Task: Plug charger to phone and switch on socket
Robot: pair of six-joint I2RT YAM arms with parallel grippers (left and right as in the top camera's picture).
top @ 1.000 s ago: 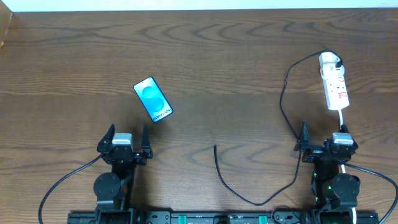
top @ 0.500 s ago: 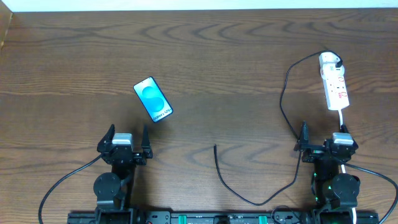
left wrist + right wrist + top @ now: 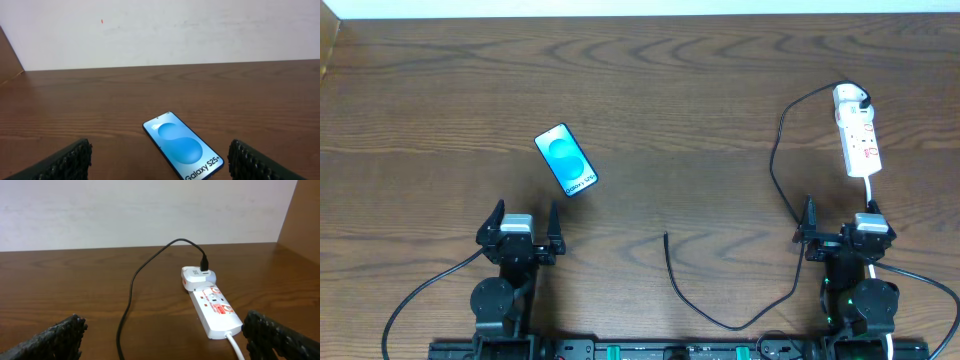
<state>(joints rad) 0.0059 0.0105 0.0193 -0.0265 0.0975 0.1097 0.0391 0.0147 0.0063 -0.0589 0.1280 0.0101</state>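
Dark wooden table (image 3: 650, 90) holds the phone (image 3: 566, 160) ahead of your left gripper (image 3: 525, 222), the socket (image 3: 857, 140) ahead of your right gripper (image 3: 840, 225); both gape empty

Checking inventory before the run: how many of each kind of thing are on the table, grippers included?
phone: 1
charger: 1
socket: 1
grippers: 2 (left gripper, right gripper)
Total: 5
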